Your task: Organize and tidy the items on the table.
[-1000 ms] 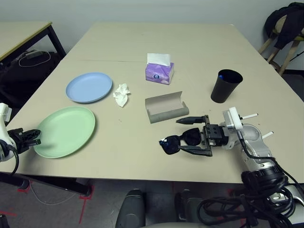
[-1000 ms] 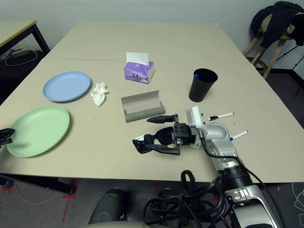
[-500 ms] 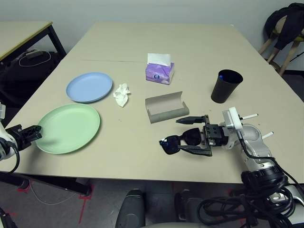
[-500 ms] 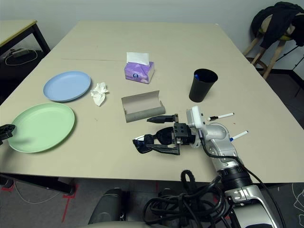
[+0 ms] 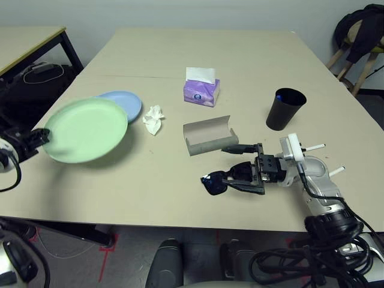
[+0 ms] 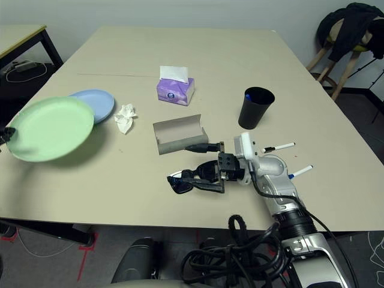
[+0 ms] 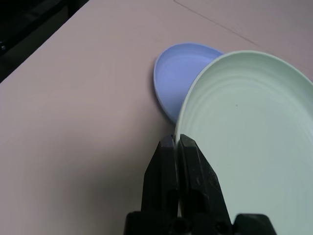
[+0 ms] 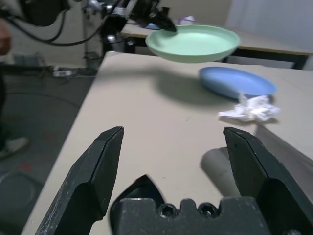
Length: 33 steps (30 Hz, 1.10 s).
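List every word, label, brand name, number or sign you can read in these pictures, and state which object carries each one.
No text can be read anywhere in these pictures.
Purple cardboard tissue box: a round blue-and-white emblem on its front, too small to read.
Black plastic cup, grey oblong glasses case, black sunglasses: no print visible.

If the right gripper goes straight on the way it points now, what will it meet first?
Most likely nothing close: it would pass over the black sunglasses, which lie on the table below the open right gripper. Past them the beige table looks free, though depth is hard to judge.
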{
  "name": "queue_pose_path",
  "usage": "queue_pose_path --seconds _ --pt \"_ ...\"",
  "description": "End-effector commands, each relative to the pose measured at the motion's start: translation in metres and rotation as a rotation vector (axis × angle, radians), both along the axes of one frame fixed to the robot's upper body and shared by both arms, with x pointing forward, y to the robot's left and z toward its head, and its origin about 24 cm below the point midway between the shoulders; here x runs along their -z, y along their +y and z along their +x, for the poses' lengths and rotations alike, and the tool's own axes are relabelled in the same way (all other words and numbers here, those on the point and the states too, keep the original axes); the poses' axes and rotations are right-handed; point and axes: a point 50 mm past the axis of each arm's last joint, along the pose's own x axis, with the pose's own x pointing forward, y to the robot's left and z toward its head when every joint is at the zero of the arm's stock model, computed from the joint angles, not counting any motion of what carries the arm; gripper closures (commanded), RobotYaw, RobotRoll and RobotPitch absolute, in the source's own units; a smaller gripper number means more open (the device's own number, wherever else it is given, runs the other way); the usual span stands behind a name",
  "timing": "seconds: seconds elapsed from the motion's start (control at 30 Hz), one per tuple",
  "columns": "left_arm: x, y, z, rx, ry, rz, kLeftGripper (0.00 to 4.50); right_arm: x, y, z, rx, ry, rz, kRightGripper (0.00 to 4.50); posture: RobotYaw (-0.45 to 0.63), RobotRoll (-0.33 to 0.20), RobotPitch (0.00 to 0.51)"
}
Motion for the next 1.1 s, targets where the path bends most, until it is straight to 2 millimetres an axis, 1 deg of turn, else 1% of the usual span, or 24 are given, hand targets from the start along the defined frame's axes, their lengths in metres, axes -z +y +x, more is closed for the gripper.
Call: queue_pose_path --seconds 0.03,0.1,0.23,0.43,0.57,0.77,0.97,1.03,1.1 --pt "0.011 -0.007 0.019 -0.043 -0.005 -0.006 4.48 -0.004 -0.003 0.008 0.098 0.019 0.045 0.00 0.16 0.000 0.057" --pt "0.016 -0.016 0.033 -0.068 -0.031 -0.026 4.48 -0.006 -0.001 0.009 0.131 0.019 0.073 0.00 0.15 0.000 0.056" --pt "0.021 -0.027 0.052 -0.120 -0.064 -0.051 4.48 -0.007 0.003 0.006 0.127 0.015 0.076 0.00 0.15 0.000 0.056" --pt "0.019 -0.030 0.076 -0.259 -0.109 -0.055 4.48 -0.007 0.003 0.002 0.135 0.018 0.083 0.00 0.14 0.000 0.059" --pt "0.019 -0.031 0.086 -0.340 -0.132 -0.072 4.48 -0.008 0.004 0.001 0.149 0.020 0.092 0.00 0.14 0.000 0.061" --pt "0.022 -0.038 0.099 -0.417 -0.137 -0.070 4.48 -0.008 0.002 0.001 0.190 0.022 0.097 0.00 0.13 0.000 0.062" --pt "0.029 -0.046 0.106 -0.415 -0.098 0.005 4.48 -0.009 -0.002 0.005 0.241 0.021 0.081 0.00 0.12 0.000 0.063" --pt "0.035 -0.049 0.107 -0.397 -0.046 0.034 3.98 -0.008 -0.004 0.006 0.261 0.047 0.082 0.00 0.12 0.000 0.062" --pt "0.038 -0.053 0.109 -0.370 -0.045 0.018 3.38 -0.010 -0.005 0.010 0.314 0.069 0.098 0.00 0.12 0.000 0.060"
